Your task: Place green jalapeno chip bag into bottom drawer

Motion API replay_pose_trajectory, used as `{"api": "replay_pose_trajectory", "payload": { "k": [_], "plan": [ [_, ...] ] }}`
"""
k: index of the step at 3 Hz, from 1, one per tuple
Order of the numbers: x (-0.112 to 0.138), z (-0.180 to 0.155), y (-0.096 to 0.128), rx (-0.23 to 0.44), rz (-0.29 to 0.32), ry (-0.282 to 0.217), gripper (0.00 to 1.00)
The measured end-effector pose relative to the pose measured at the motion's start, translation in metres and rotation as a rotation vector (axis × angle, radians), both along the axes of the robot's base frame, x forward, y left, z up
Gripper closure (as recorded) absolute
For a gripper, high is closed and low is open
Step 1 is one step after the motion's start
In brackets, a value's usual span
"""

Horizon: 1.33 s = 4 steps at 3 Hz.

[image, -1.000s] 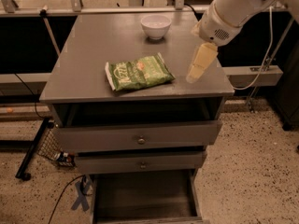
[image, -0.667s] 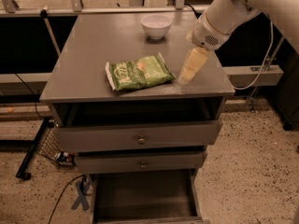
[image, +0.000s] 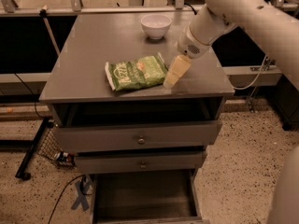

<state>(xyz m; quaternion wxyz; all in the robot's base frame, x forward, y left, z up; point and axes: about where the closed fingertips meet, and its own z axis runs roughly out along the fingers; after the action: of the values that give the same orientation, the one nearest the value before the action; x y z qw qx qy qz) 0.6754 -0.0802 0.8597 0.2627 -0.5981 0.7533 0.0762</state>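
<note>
- The robot arm (image: 243, 13) comes in from the upper right. You see only part of it: its white shell is cut off by the top and right edges, and a pale blurred part fills the near right corner.
- The grey cabinet (image: 88, 50) stands in the middle. Its top is in full view, but its lower body runs out of the bottom edge.
- The bottom drawer (image: 140, 195) is pulled out toward you. You see a dark inner floor and grey side walls, but its near front is cut off, and its contents are too dark to make out.
- The two upper drawers (image: 93, 136) sit slightly out, and the recess under the cabinet top is in shadow.
- The green jalapeno chip bag (image: 136, 72) lies flat on the cabinet top, near the front edge and about midway from side to side. Its white lettering is too small for you to read.
- The gripper (image: 169, 82) points down and to the left, with its tip low over the top, just beside the bag's right end. You cannot tell how far open it is, or whether it touches the bag. It grasps nothing that you can see.
- A white bowl (image: 156, 25) stands at the far side of the top, well apart from the bag. Its inside is visible to you.
</note>
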Motion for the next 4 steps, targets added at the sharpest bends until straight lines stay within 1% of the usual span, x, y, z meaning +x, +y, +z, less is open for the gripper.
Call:
{"api": "replay_pose_trajectory", "payload": {
  "k": [1, 2, 3, 4],
  "plan": [
    [0.002, -0.009, 0.017, 0.010, 0.022, 0.006, 0.00],
    [0.004, -0.020, 0.029, 0.023, 0.042, 0.028, 0.00],
    [0.007, -0.022, 0.033, 0.036, 0.050, 0.030, 0.16],
    [0.009, -0.017, 0.034, 0.052, 0.059, 0.023, 0.38]
  ]
}}
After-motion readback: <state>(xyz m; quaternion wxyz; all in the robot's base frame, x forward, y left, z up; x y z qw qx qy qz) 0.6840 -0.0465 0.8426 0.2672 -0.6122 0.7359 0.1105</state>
